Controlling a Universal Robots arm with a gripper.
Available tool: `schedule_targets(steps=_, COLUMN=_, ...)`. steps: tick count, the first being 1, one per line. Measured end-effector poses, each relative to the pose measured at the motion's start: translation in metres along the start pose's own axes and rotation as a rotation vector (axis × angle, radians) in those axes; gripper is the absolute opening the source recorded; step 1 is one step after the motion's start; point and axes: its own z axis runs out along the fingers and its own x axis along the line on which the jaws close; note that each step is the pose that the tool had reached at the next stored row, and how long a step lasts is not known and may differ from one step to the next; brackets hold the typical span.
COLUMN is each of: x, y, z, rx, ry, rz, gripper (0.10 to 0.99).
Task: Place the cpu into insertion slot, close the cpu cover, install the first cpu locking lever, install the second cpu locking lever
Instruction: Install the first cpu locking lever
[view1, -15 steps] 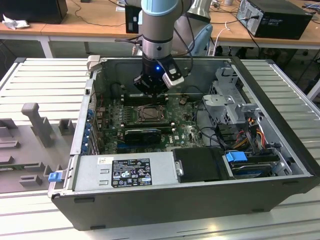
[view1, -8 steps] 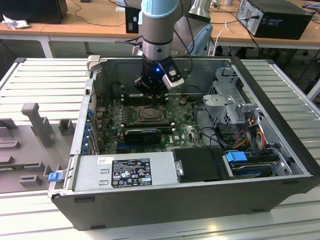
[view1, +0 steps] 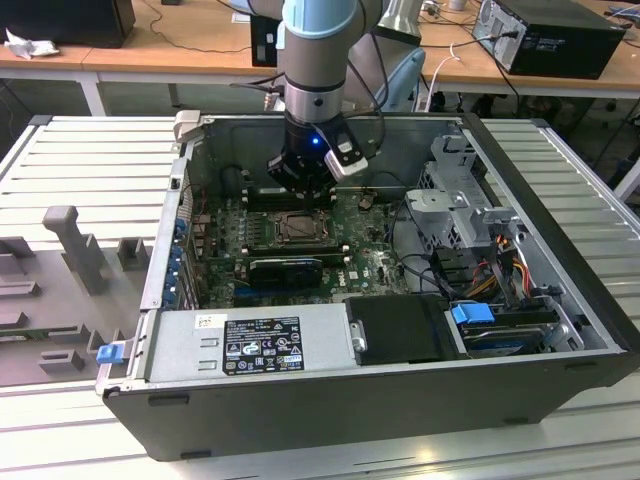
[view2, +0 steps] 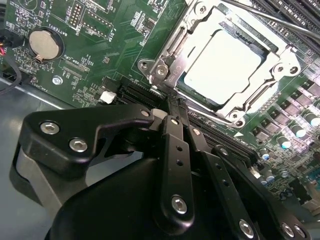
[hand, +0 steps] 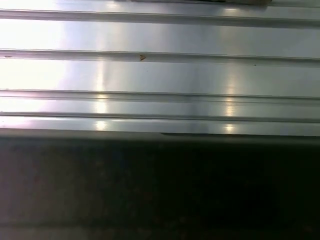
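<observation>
The cpu (view2: 222, 65), a pale square chip, lies flat in the insertion slot (view1: 300, 229) on the green board. The silver cpu cover (view2: 274, 60) is folded down around it, and the chip shows through its window. A thin metal lever rod (view2: 280, 20) runs along one side of the cover. My gripper (view2: 173, 106) hangs just off a corner of the cover with its black fingers (view2: 175, 145) drawn together. In the exterior view the gripper (view1: 300, 190) is inside the open case, directly behind the slot.
A long black card (view1: 285, 268) lies in front of the slot. The power supply (view1: 250, 345) fills the case front, with a drive cage (view1: 460, 200) and cables (view1: 480, 270) at the exterior view's right. A coin battery (view2: 45, 44) sits on the board. The ribbed metal table (hand: 160, 75) surrounds the case.
</observation>
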Motion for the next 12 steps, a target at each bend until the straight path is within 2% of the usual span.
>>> schedule_targets(steps=12, x=0.0, y=-0.0023, z=-0.0002, rx=0.006, ry=0.0003, rz=0.0, gripper=0.106)
